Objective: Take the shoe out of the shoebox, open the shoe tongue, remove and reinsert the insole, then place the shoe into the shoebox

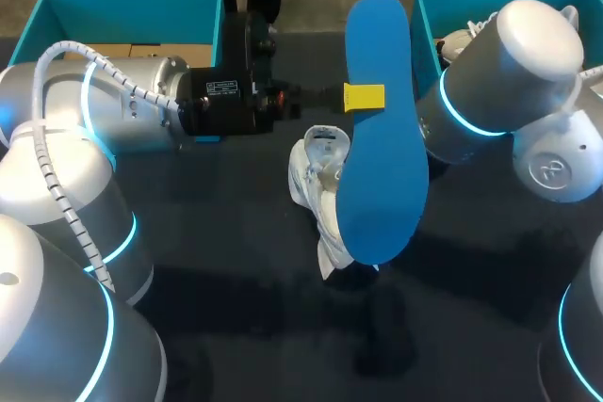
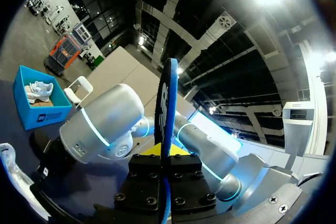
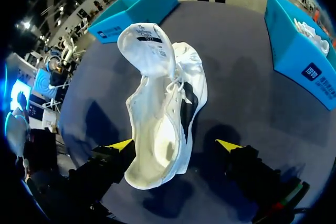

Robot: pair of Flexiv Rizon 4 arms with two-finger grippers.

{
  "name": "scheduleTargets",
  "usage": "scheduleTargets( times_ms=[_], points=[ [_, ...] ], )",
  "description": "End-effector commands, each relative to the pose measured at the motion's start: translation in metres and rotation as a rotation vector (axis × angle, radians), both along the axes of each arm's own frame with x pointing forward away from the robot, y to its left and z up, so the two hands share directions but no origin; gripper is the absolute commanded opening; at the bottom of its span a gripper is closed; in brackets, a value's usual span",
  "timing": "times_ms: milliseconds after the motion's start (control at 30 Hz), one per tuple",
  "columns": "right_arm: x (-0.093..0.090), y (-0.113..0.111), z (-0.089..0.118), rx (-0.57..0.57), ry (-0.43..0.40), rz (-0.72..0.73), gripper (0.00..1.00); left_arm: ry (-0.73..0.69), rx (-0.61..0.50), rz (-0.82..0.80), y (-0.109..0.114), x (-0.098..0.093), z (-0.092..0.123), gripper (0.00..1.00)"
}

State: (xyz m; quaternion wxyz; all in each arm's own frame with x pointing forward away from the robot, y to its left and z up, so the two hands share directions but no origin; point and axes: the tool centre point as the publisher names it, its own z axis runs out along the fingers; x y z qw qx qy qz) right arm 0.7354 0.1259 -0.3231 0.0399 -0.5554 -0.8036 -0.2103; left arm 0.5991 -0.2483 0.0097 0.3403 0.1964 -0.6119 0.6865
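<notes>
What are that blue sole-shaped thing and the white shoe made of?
The blue insole looks like matte foam: thin, flat, black on one face, and straight though the left hand pinches only its edge. The white shoe seems to be soft fabric or mesh with a padded tongue and a dark side patch; the exact textile is unclear.
</notes>
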Motion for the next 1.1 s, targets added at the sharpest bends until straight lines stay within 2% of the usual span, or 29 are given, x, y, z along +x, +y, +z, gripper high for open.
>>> scheduleTargets(
  times_ms=[33,400,567,733,800,1100],
  points=[
    [-0.001,-0.005,0.007,0.131,-0.006,-0.01,1.0,0.0,-0.003,0.002,-0.002,0.0,0.0,0.0],
    [-0.001,-0.016,0.048,0.336,-0.013,0.0,1.0,0.0,-0.003,0.002,-0.002,0.0,0.0,0.0],
    [0.0,-0.018,0.058,0.369,-0.011,0.026,1.0,0.0,-0.003,0.002,-0.002,0.0,0.0,0.0],
    [0.0,-0.019,0.066,0.437,0.002,0.048,1.0,0.0,-0.003,0.002,-0.002,0.0,0.0,0.0],
    [0.0,-0.02,0.071,0.504,-0.01,0.054,1.0,0.0,-0.003,0.002,-0.002,0.0,0.0,0.0],
    [-0.002,-0.029,0.088,0.593,0.004,0.049,1.0,0.0,-0.003,0.002,-0.002,0.0,0.0,0.0]
  ],
)
